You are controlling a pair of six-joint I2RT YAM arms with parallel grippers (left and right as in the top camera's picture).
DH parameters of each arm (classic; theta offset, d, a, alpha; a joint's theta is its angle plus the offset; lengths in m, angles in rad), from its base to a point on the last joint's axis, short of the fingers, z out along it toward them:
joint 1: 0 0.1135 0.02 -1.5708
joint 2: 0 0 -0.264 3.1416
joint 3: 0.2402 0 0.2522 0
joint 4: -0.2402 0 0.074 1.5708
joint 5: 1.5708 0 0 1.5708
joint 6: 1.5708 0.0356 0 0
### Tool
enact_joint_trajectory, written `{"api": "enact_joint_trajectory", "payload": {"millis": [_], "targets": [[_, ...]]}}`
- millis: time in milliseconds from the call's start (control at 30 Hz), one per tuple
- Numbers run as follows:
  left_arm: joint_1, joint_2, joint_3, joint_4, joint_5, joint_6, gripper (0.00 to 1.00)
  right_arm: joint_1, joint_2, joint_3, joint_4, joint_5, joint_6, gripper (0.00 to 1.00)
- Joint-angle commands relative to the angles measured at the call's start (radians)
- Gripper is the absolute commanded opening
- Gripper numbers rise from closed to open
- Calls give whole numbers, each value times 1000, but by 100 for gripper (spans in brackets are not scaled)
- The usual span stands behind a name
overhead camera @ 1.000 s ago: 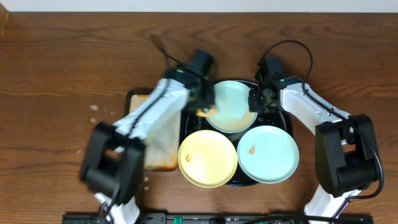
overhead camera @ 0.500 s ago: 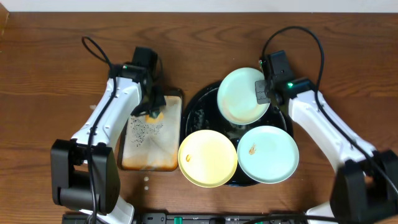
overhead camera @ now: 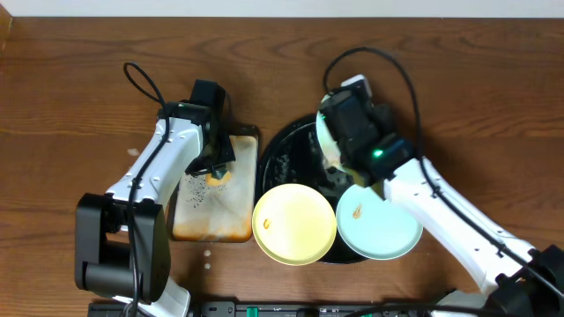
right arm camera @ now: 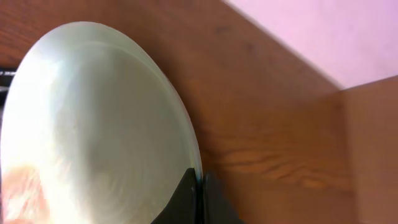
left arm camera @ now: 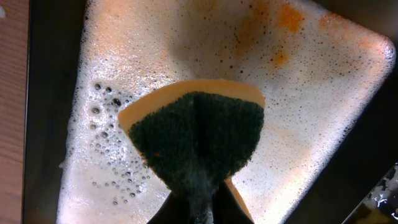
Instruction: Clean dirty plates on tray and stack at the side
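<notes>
Between the right gripper's (right arm camera: 200,194) fingertips, which are pinched tight on its rim, a pale plate (right arm camera: 93,137) stands steeply tilted over the far part of the black tray (overhead camera: 280,151). Just nearer the robot than that gripper, a yellow plate (overhead camera: 294,224) and a blue plate (overhead camera: 381,220) lie flat side by side at the tray's near edge, each with an orange smear (overhead camera: 358,210). Off to its side, the left gripper (overhead camera: 214,164) is clamped on a green sponge (left arm camera: 198,134), which bends under it over the foamy, orange-stained small tray (overhead camera: 211,216).
</notes>
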Motion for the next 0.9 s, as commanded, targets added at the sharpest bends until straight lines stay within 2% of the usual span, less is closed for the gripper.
{"api": "enact_joint_trajectory", "payload": {"millis": [0, 267, 867], "targets": [[0, 6, -5, -3, -13, 17, 8, 50, -20, 2, 26, 206, -55, 1], [0, 6, -5, -3, -13, 16, 9, 128, -20, 2, 48, 378, -116, 1], [0, 6, -5, -3, -13, 16, 11, 188, -20, 2, 47, 480, -132, 1]]}}
